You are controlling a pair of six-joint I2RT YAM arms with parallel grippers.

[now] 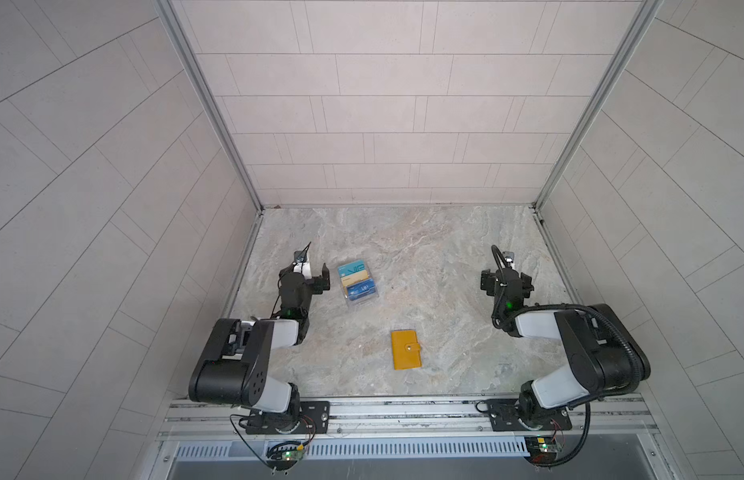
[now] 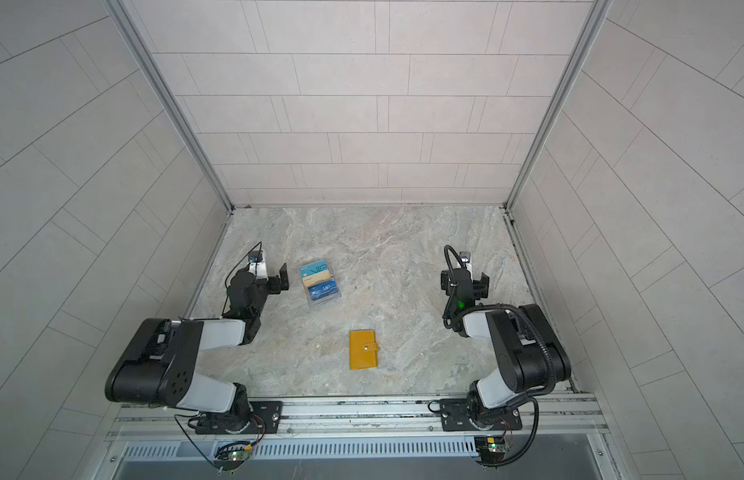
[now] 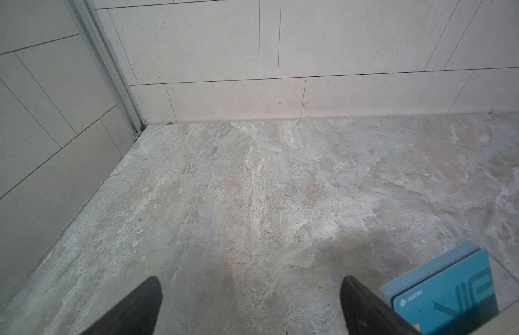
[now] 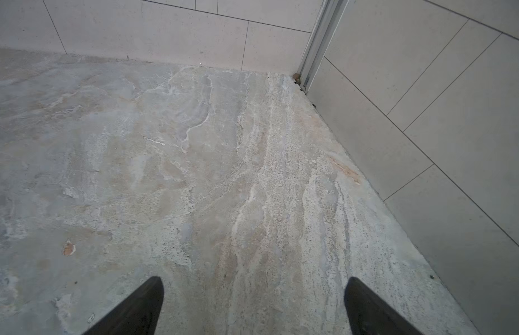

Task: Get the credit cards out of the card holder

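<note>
Two grippers stand with their jaws spread wide and nothing held between them. The left gripper hangs above the table on the left side, aimed at the far wall. In its wrist view only bare stone lies between the dark fingers. A teal card printed "VIP" shows next to one of them. In both top views that card is the rearmost in a clear stand, which sits close to the left gripper on its inner side, with a gap between them. A tan card and a blue card sit in the stand's lower steps.

The right gripper hangs above the right side of the table, also facing the far wall. Its wrist view shows bare stone between the fingertips and the far right corner of the walls beyond.

The holder lies flat on the table between the two arms, nearer the front rail than either gripper and well apart from both. It sits in front of the stand and a little to the right of it. It is closed, with the tab snapped over its right edge, so nothing inside it shows.
</note>
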